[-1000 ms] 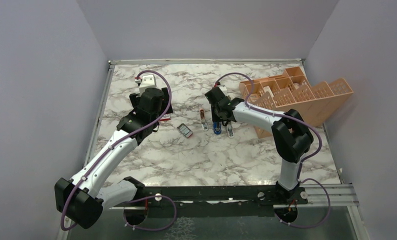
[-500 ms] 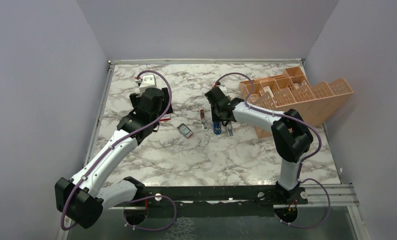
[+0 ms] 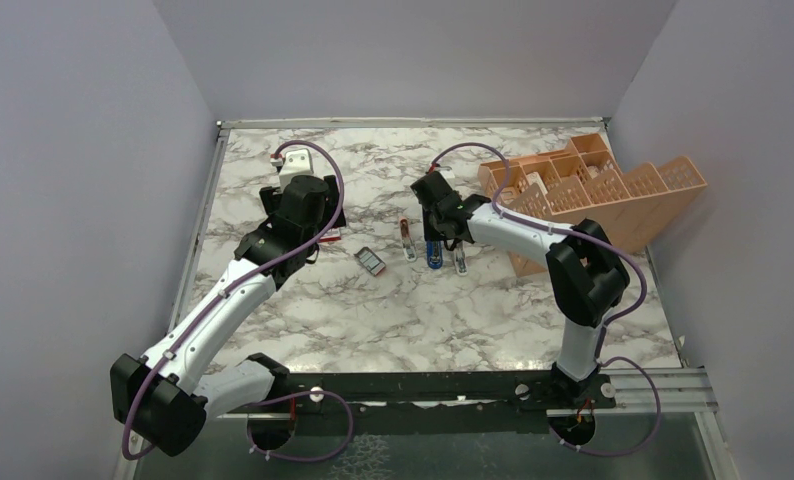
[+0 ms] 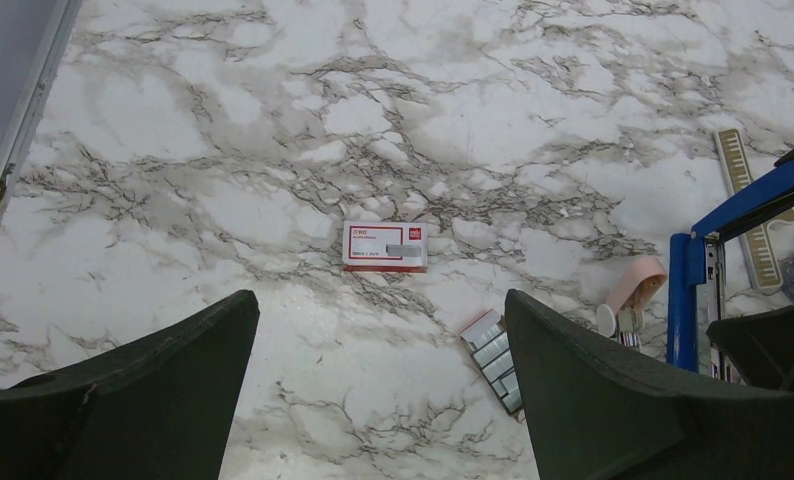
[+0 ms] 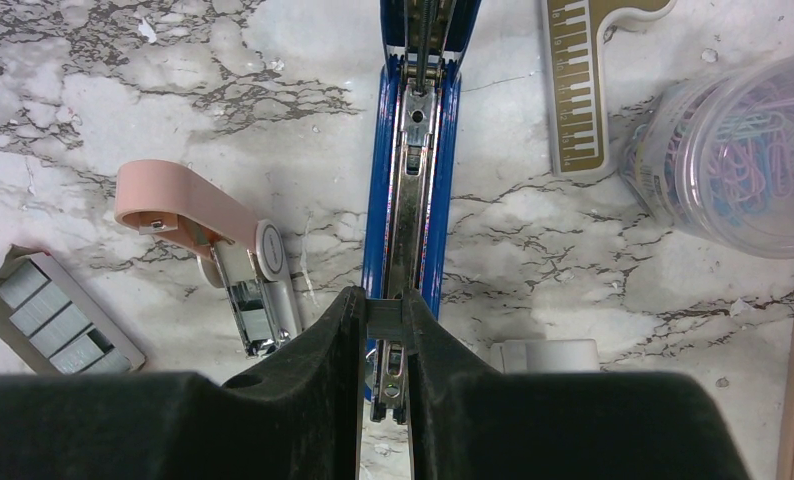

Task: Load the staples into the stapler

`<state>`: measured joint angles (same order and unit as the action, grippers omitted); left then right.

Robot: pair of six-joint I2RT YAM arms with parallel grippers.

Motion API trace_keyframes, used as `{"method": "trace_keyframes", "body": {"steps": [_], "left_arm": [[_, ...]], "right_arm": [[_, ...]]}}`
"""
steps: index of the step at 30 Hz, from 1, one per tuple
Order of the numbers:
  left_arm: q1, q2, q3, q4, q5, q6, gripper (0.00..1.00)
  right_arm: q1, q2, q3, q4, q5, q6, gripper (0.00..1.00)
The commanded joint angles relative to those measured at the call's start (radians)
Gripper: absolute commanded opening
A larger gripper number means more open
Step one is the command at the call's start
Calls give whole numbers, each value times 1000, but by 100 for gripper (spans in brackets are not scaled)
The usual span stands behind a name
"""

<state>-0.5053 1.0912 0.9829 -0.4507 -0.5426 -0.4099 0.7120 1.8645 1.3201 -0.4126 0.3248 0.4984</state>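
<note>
Right gripper [image 3: 438, 238] hangs low over the blue stapler [image 3: 434, 256] on a marble table [image 3: 373, 320] boxed by grey walls [image 3: 423, 60]. Left wrist: the left gripper [image 4: 380, 310] gapes wide above a red-and-white box [image 4: 384, 246]. Right wrist: clenched fingers [image 5: 313, 360] pinch a grey staple strip [image 5: 383, 318] over the stapler's open channel.

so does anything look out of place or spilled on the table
Nothing spilled or damaged. The stapler lies opened, its rail bared, where the right gripper pinches a small grey piece; the staples lie askew, out of and apart from the red-and-white box. All suits loading.
</note>
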Motion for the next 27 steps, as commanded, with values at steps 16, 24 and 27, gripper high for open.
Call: {"method": "trace_keyframes", "body": {"steps": [16, 24, 27], "left_arm": [[4, 1, -4, 18, 10, 2, 93], [4, -2, -7, 17, 10, 2, 93], [4, -2, -6, 17, 10, 3, 93]], "right_arm": [[-5, 21, -10, 14, 37, 20, 22], [-5, 32, -5, 3, 43, 28, 22], [-5, 29, -4, 2, 44, 28, 22]]}}
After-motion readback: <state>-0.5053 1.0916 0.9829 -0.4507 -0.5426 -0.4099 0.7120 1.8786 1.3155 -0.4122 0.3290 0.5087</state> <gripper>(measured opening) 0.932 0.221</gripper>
